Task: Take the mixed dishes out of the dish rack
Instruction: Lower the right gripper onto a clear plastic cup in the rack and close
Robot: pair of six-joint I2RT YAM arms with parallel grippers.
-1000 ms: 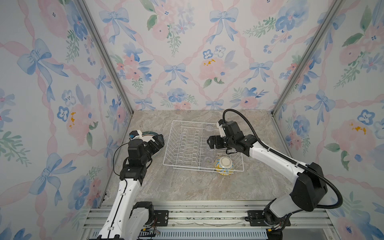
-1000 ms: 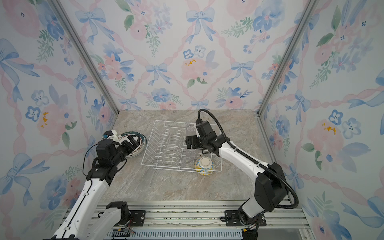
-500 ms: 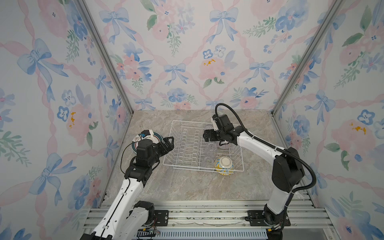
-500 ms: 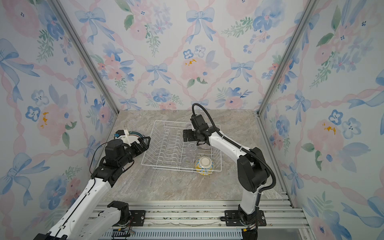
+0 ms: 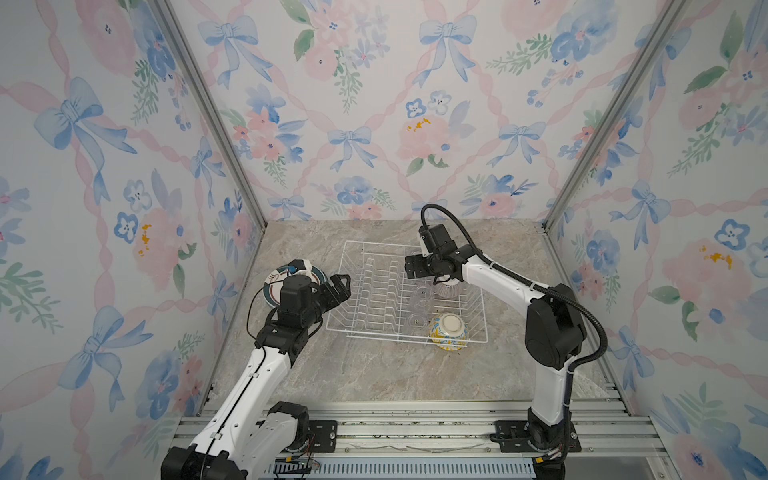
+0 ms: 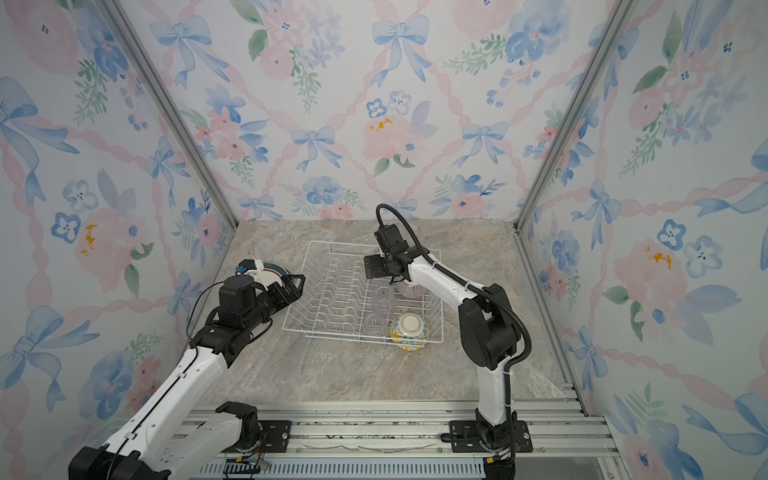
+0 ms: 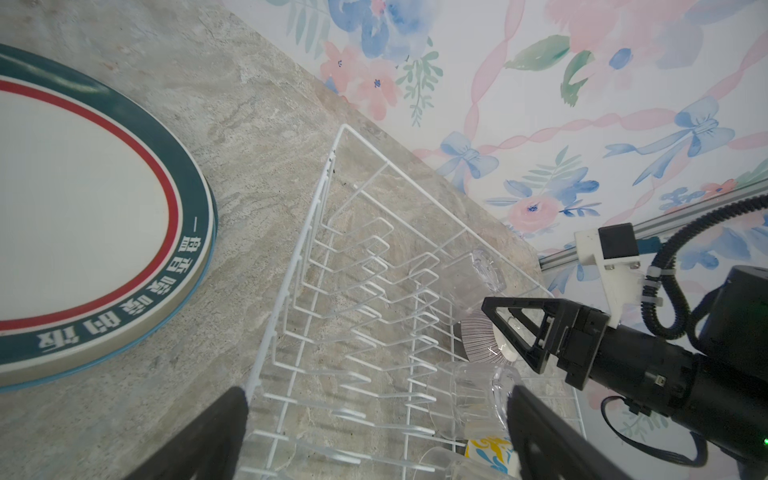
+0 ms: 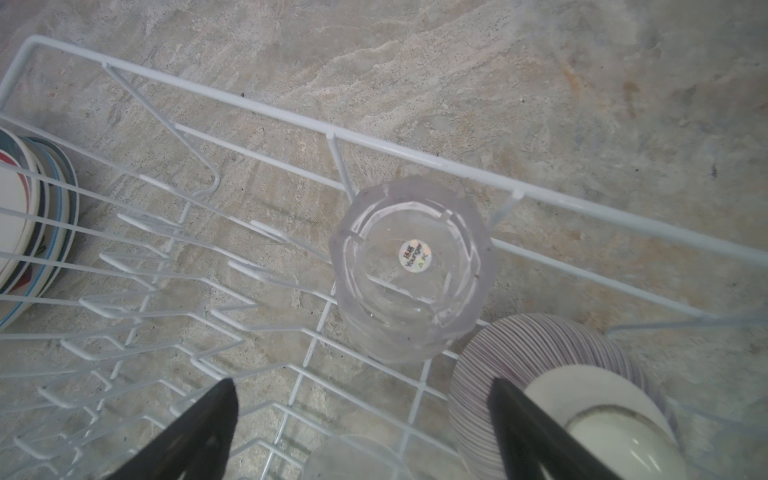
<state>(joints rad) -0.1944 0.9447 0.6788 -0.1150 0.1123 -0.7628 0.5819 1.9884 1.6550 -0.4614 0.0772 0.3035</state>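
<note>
Dishes still in the white wire dish rack (image 5: 374, 333) all sit along its right side. Three clear faceted glasses stand upside down in a row: the far glass cup (image 8: 413, 270) by the back rim, the middle glass cup (image 5: 420, 297) and the near glass cup (image 5: 417, 322). A purple-striped ceramic bowl (image 5: 448, 289) lies upturned beside the middle one, and a yellow-and-blue patterned bowl (image 5: 448, 331) sits foot up in the near right corner. The rows of upright dividers are bare. The round ceramic plates, with a teal-rimmed, red-ringed one (image 7: 83, 208) on top, lie stacked flat on the grey marbled tabletop (image 5: 374, 374) just left of the rack.

The right gripper (image 5: 411, 267) hangs over the far end of the cup row, jaws spread wide and holding nothing. In its wrist view the far cup lies just ahead of the fingertips, not between them. A second ago this gripper was nearer the middle of the rack, by the striped bowl, and it has since slid back toward the far rim.

The left gripper (image 5: 343, 286) is equally wide and empty. It was over the plate stack a second ago and has swung across to the rack's left wall, pointing in over the empty dividers.

The plates look finished, with the cups and bowls still to come out. The right arm seems to be lining up on the far cup but has not yet bracketed it.
</note>
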